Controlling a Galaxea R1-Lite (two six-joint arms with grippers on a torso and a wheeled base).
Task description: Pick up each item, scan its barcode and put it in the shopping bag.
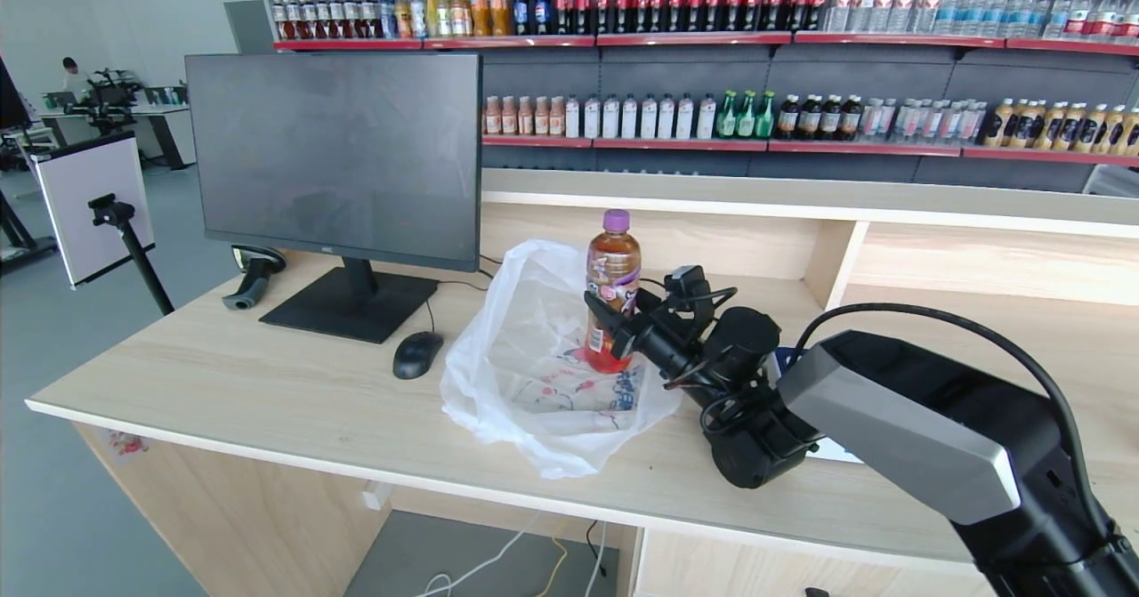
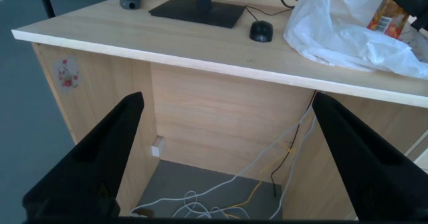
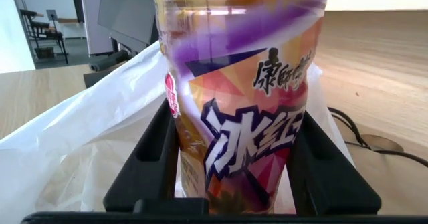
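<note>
Right gripper [image 1: 614, 328] pinching a drink bottle [image 1: 612, 281] upright at the shopping bag [image 1: 525, 357].
Head view: bottle at the bag's 2 o'clock edge. Left wrist view: left gripper [image 2: 227, 98] spread wide, empty, a little higher than the counter [image 2: 200, 57] top. Right wrist view: jaws flank the label. The bottle looks full, stiff and slick, probably heavy, so a mid-body hold suits.

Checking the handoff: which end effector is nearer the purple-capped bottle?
Right. The right end effector grips the bottle at the shopping bag; the left end effector hangs open a little higher than the counter top, well away.
</note>
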